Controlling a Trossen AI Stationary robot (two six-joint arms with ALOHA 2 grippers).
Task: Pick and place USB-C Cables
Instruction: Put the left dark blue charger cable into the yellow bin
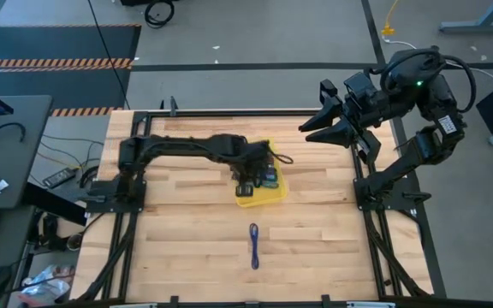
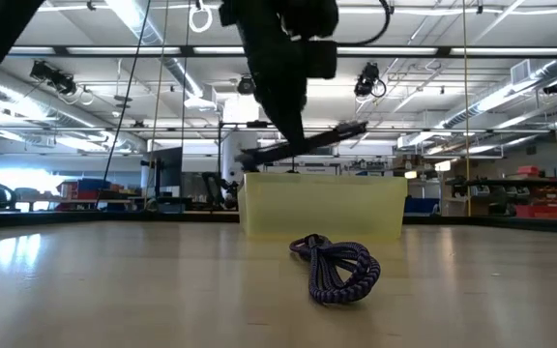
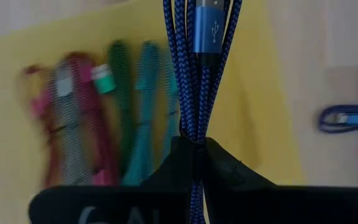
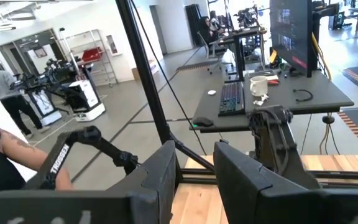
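Note:
My left gripper [image 3: 194, 146] is shut on a blue braided USB-C cable bundle [image 3: 201, 68] and sits over the yellow tray [image 1: 268, 199]. Maroon, grey, green and teal bundles [image 3: 98, 112] lie side by side on the tray floor. Another blue bundle [image 1: 253, 245] lies on the bare wood nearer the table's near edge, also seen in the low view [image 2: 337, 269] and the left wrist view [image 3: 347, 118]. My right gripper [image 1: 325, 121] is open, raised above the table's far right corner and touching nothing. My left gripper pinches the blue bundle between its two fingers, which lie on either side of the doubled strands [image 3: 193, 134]. The strands run on past the fingertips, with a blue metal plug [image 3: 207, 31] at their free end. The bundle hangs over the yellow tray [image 3: 253, 93].
The tray [image 2: 322, 205] stands near the table's middle, with bare wood around it. The table's metal frame rails run along both sides [image 1: 122, 231]. Desks, a keyboard and a mug stand in the room beyond [image 4: 253, 87], and one person is close by, others far off.

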